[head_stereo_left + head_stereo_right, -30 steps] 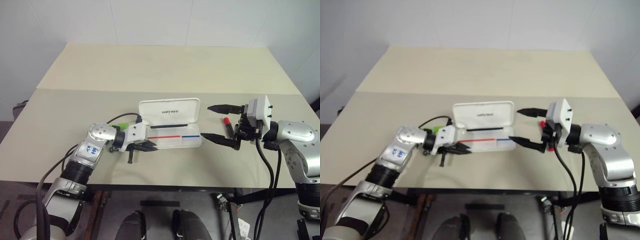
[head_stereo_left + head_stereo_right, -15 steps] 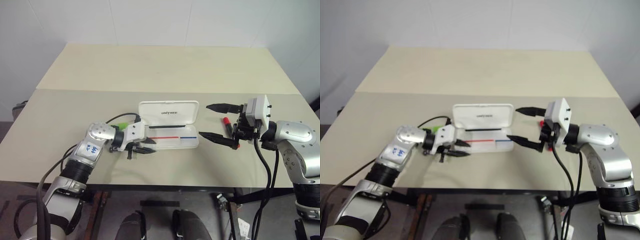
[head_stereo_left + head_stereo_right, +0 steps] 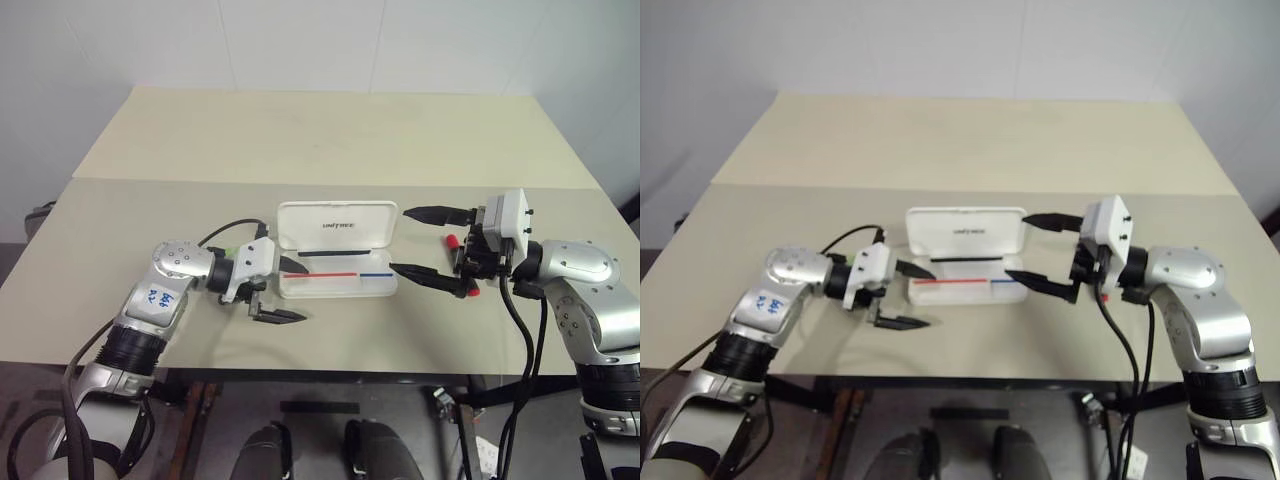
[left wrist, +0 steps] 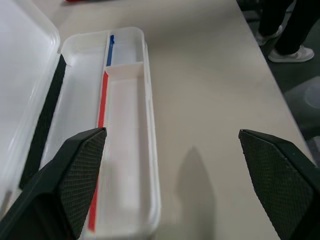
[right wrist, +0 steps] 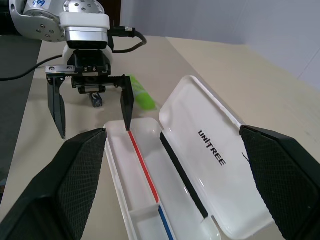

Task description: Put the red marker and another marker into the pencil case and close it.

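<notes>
At the left of the beige table top [image 3: 330, 140], the left gripper [image 3: 283, 290] points toward the middle with its two black fingers spread wide and nothing between them; one finger reaches over the left end of the case's tray, the other hangs over bare table nearer the front edge. Just behind that gripper's white body lies the short chunky light green highlighter [image 5: 141, 96], resting on the table beside the left end of the case and apart from it, with a small dark grey metal clip [image 5: 97, 101] close to it. In the middle sits the flat white plastic pencil case [image 3: 338, 262] with rounded corners, its hinged lid folded back and carrying small dark lettering, its long tray showing a thin red line and a thin blue line; the tray holds no pens. To the right, the right gripper [image 3: 432, 245] faces the case's right end, its black fingers also spread wide and holding nothing, one near the lid's corner and one by the tray's corner. Behind that gripper, on the table, the short thick red marker [image 3: 452, 240] with a black middle is partly hidden by the fingers and wrist.
</notes>
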Robot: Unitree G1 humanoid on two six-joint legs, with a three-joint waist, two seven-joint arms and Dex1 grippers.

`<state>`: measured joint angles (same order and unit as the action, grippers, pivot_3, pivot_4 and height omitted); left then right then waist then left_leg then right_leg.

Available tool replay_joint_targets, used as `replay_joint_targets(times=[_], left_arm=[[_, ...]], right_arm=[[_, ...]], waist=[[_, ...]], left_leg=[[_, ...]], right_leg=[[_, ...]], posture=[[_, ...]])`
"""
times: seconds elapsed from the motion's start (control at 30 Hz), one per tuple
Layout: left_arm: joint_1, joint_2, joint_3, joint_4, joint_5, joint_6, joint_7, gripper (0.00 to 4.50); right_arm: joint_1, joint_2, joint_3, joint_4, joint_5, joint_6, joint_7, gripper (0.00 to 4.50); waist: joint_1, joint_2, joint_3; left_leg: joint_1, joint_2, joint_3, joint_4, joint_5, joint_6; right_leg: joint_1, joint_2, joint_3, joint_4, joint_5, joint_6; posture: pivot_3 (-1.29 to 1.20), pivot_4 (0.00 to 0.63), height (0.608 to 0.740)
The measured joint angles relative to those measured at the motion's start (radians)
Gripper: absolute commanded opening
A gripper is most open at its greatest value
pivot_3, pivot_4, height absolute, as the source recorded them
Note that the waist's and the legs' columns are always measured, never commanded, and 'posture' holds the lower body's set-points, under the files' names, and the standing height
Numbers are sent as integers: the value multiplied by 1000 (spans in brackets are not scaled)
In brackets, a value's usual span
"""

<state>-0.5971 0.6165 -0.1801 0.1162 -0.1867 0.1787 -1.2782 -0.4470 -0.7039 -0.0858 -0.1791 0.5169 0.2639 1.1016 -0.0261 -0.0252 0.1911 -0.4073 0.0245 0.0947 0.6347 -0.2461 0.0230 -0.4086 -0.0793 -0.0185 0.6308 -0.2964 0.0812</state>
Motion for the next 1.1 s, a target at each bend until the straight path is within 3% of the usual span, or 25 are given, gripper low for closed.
replay_joint_targets(times=[0.23,0.6,0.8,1.1], left_arm=[[64,70,58,-103,-65,52,-3,4488],[98,78,234,-224,-217,150,83,4488],[103,74,237,-221,-219,141,93,4488],[71,4,159,-159,-201,78,100,4488]], right_arm=[[-10,4,5,24,-1,0,7,4500],[8,-19,39,18,-27,130,-38,4500],[29,-72,36,-43,-22,336,-135,4500],[41,-108,15,-113,-117,656,-444,4500]], waist=[[0,0,0],[0,0,0],[1,0,0],[0,0,0]], left_leg=[[0,0,0,-1,0,0],[0,0,0,-1,0,0],[0,0,0,-2,0,0],[0,0,0,-4,0,-1]], right_leg=[[0,0,0,-1,0,0],[0,-1,0,-1,0,0],[0,-1,0,-2,0,-1],[-1,-1,0,-3,-1,-2]], posture=[[0,150,740],[0,150,740],[0,150,740],[0,150,740]])
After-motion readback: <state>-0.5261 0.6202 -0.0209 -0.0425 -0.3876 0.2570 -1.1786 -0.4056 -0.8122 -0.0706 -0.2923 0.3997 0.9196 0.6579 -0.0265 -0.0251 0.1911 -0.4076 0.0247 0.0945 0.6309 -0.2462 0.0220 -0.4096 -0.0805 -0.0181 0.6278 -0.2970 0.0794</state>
